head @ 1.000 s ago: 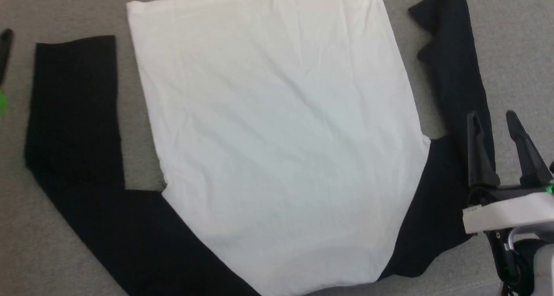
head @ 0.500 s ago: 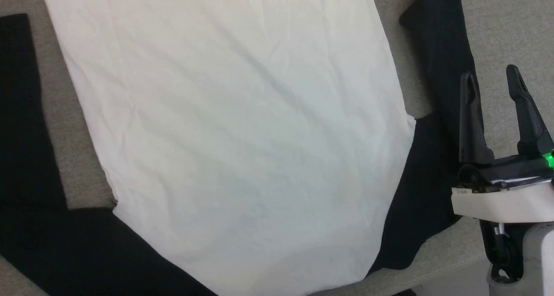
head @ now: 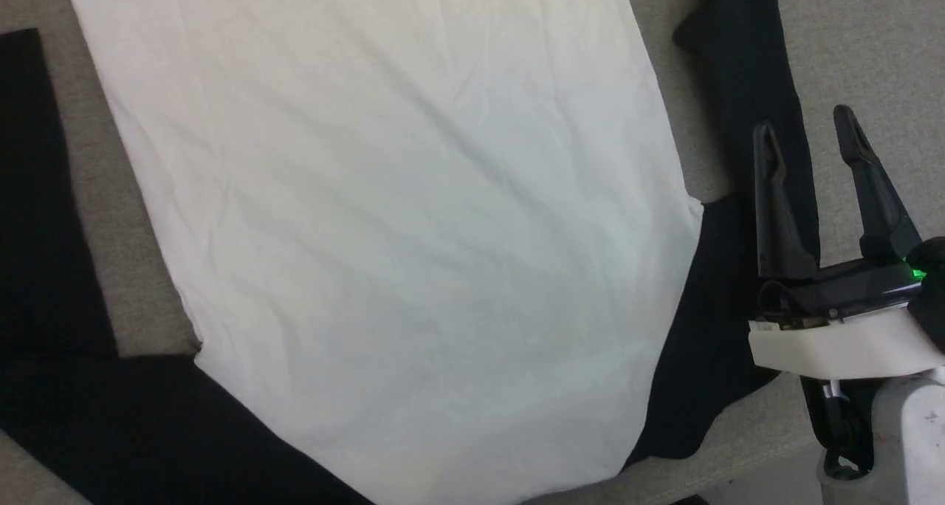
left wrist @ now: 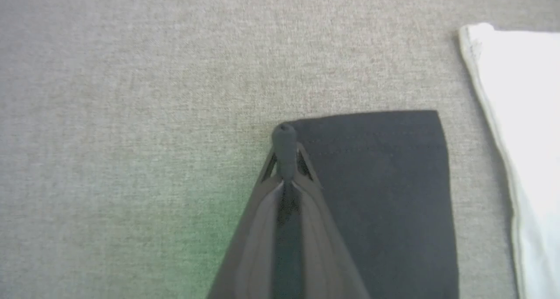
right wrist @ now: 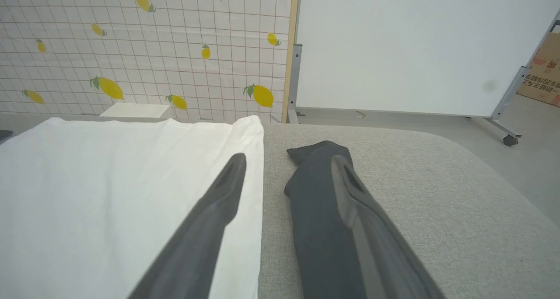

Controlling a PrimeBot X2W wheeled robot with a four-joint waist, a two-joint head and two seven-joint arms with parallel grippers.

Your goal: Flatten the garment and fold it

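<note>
Garment point(head: 413, 217), a soft long-sleeved shirt with white body and black sleeves, is spread flat on the grey fabric-covered bench point(head: 871, 47). Left of its body, the left gripper point(left wrist: 284, 137) is clamped on a cuff corner, likely for folding the sleeve inward. Right of it, the right gripper point(head: 805, 121) is held apart above the other sleeve.

There is one shirt point(head: 406, 232), with one white body and two black sleeves point(head: 44, 232). Two grippers are in view, the left gripper point(left wrist: 284, 135) and the right gripper point(head: 805, 119), each with two dark fingers. Beyond them are one grey padded surface point(head: 871, 47), one whiteboard point(right wrist: 415, 50) and one cardboard box point(right wrist: 542, 78).
</note>
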